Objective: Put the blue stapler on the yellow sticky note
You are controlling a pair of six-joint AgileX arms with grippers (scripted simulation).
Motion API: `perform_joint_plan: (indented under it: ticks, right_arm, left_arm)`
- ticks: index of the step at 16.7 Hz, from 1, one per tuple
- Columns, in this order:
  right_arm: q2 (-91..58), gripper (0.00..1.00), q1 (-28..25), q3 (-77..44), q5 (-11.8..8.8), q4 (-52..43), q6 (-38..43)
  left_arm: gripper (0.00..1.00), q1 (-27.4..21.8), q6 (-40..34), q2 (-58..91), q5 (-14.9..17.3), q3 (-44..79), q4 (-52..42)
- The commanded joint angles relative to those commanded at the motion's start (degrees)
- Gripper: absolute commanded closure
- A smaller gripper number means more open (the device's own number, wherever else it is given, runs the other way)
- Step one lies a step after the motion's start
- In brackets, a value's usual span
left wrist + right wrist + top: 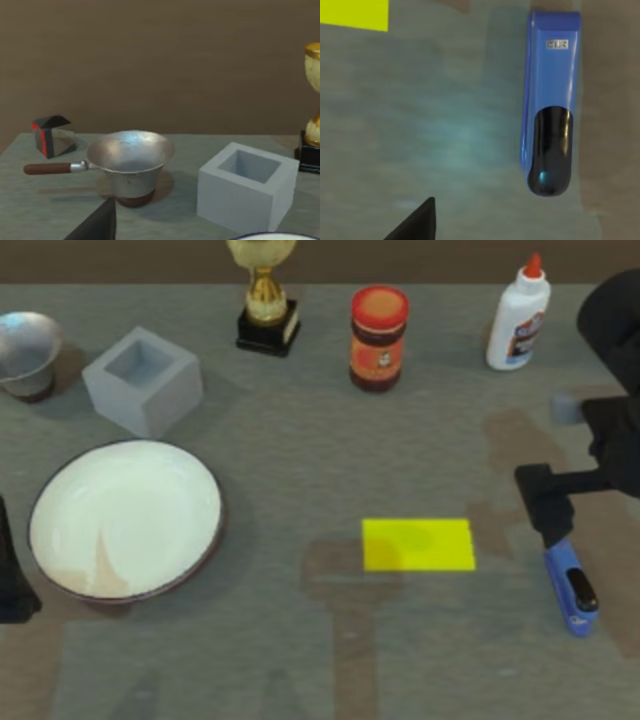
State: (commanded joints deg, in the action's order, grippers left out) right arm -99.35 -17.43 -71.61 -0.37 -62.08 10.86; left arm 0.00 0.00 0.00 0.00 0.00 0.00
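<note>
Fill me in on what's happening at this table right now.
The right arm is working alone: its hand hangs over the top view's right side, just beyond the far end of the blue stapler, which lies flat on the table, not gripped. The yellow sticky note lies bare to the stapler's left, apart from it. The left arm sits parked at the left edge, beside the white plate.

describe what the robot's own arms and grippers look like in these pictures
Both are matte black and blocky. The right arm has a bulky rounded black housing, a small grey block on its side, and a squared black right gripper. The left arm shows only a black edge. No cables or markings visible.
</note>
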Motion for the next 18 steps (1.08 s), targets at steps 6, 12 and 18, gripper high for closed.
perform_joint_plan:
  ticks: [6,12,18]
  right_arm:
    - [-5.1,0.00,-0.3,7.1,0.0,12.6,0.2]
    - [-9.5,0.00,-0.6,12.8,0.0,22.2,0.5]
    - [-9.5,0.23,-0.6,12.8,0.0,22.2,0.5]
  left_arm:
    - [0.00,0.0,0.0,0.0,0.0,0.0,0.0]
    - [0.00,0.0,0.0,0.0,0.0,0.0,0.0]
    - [0.00,0.0,0.0,0.0,0.0,0.0,0.0]
